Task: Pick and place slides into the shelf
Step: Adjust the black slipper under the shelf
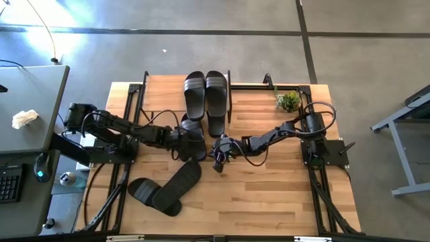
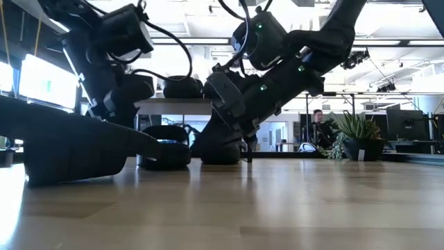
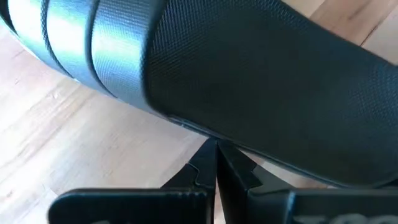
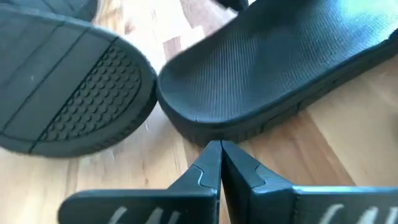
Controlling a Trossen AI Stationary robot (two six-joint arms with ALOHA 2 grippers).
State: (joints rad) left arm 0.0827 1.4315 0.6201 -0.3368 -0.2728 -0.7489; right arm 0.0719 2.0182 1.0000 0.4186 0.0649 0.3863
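Black rubber slide sandals (image 1: 206, 97) lie as a pair on the light wood shelf (image 1: 161, 91) at the desk's (image 1: 269, 202) twelve o'clock. Another sandal (image 1: 191, 140) sits at centre, touching the left pincer (image 1: 183, 142), clenched with nothing visibly gripped. Two more sandals (image 1: 164, 190) overlap at seven o'clock. The right pincer (image 1: 220, 156) is clenched empty at centre.

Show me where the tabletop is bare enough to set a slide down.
Bare wood lies along the near edge, right of the two slides lying at front left, and across the front right corner of the table. Centre is crowded: left gripper, right gripper, and the shelf carrying a pair behind them.
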